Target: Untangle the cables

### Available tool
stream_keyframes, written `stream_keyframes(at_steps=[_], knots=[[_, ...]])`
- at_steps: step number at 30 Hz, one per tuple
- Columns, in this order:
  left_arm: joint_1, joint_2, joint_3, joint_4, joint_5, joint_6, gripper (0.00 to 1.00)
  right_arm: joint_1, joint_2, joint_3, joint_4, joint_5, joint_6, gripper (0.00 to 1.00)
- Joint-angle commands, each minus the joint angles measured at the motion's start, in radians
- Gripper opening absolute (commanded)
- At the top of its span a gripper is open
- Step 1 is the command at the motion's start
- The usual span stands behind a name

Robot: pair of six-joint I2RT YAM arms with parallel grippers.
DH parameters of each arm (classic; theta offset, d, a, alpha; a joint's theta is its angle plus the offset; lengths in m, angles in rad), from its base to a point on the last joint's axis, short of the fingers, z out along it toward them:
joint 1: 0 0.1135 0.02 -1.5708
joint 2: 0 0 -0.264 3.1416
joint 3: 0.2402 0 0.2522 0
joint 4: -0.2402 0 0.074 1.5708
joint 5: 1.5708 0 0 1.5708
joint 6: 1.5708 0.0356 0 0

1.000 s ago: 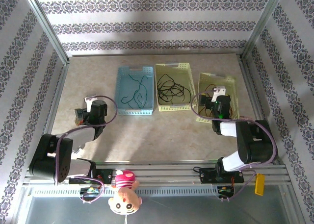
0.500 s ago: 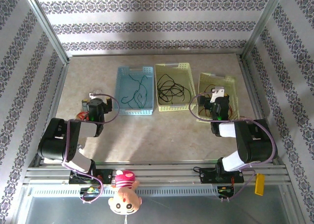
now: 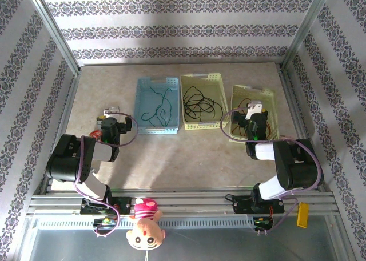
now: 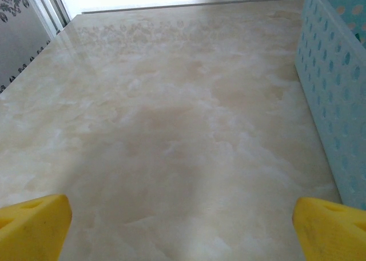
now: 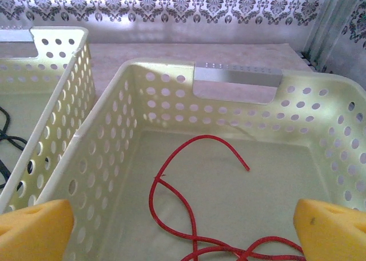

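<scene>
Right gripper [image 5: 183,231] is spread wide, nothing between the fingers, hanging over the near end of the right-hand basket [image 5: 160,63]. The red cable [image 5: 152,195] lies straight ahead and just below it. Its loops bunch up at the near end, and the free tail runs away toward the far wall, so the long axis goes pretty much front to back.

Left gripper [image 4: 183,233] is also wide open and empty, low over bare desk [image 4: 171,129], with the blue basket [image 3: 157,79] just to its right.

As for what's in what, the green cable [image 3: 160,107] is in the blue basket, the black cable [image 3: 200,107] is in the middle basket [image 3: 201,76], and the red one is alone in the right one.

I'd say the right arm is clearly closest to the red cable and the left is closest to the green. With one cable per basket, the sorting looks mostly done to me.
</scene>
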Motion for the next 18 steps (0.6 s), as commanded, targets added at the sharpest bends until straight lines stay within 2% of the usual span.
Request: stream_keyframes(at_steps=[1, 18], knots=[[0.011, 0.004, 0.01, 0.056, 0.009, -0.006, 0.99, -0.015, 0.009, 0.006, 0.001, -0.035, 0.004, 0.98], [0.011, 0.003, 0.011, 0.054, 0.009, -0.005, 0.99, -0.032, 0.01, 0.014, -0.014, -0.078, 0.007, 0.98]])
